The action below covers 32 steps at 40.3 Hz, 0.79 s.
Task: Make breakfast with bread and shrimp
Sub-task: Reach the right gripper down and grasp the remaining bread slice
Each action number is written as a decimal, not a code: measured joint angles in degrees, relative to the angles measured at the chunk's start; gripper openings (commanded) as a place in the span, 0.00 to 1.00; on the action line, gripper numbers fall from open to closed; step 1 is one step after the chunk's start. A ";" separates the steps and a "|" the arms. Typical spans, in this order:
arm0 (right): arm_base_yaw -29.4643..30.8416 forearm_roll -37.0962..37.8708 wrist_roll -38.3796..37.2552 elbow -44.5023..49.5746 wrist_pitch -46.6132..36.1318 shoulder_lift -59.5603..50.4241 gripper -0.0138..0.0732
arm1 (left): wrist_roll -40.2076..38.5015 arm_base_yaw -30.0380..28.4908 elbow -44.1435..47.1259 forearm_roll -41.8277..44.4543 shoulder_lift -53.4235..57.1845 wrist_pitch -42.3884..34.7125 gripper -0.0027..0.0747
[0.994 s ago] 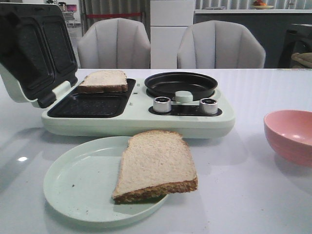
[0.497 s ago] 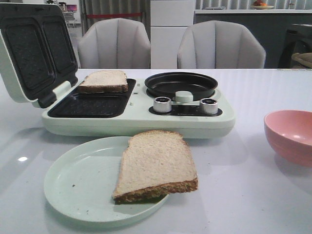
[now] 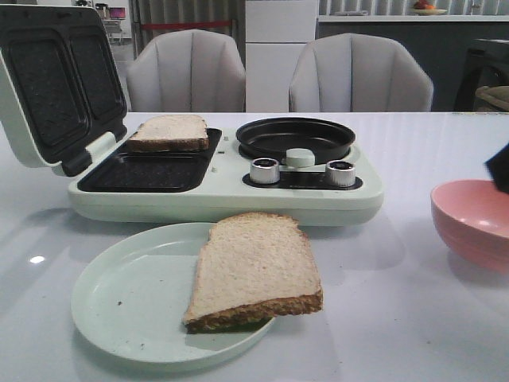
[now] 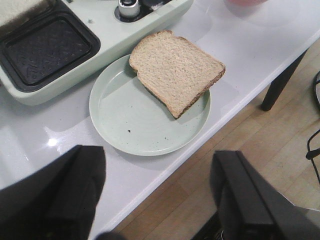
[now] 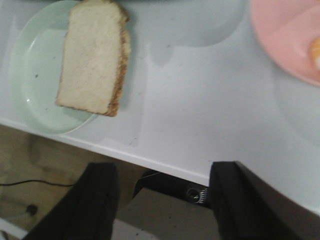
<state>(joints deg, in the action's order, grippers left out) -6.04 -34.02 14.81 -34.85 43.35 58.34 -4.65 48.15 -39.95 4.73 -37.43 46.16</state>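
One bread slice sits in the open sandwich maker, the other on my plate lower left; shrimp waits in the pink bowl; both arms' fingers spread wide, empty.

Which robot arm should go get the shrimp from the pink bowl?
Probably the right. The pink bowl sits on the table's right side, and the right arm's dark tip already shows just above it. A bit of orange, likely shrimp, shows in the bowl. Its jaws are open and empty.
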 measured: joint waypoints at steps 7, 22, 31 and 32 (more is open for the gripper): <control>-6.61 -9.95 4.83 -0.21 -4.92 9.52 0.74 | 0.00 0.00 0.00 0.07 0.00 -0.27 0.68; -14.67 -17.40 8.74 -8.26 -11.02 28.51 0.74 | 0.10 0.00 0.00 0.07 0.00 -0.35 0.68; -14.79 -17.84 8.74 -15.19 -11.45 37.59 0.74 | 0.10 0.00 0.00 0.07 0.00 -0.35 0.68; -14.79 -17.92 8.74 -15.79 -11.45 38.59 0.74 | 0.10 0.00 0.00 0.07 0.00 -0.35 0.68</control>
<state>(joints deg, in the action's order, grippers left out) -20.82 -51.94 23.55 -50.65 31.90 96.93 -4.55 48.15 -39.95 4.80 -37.43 45.80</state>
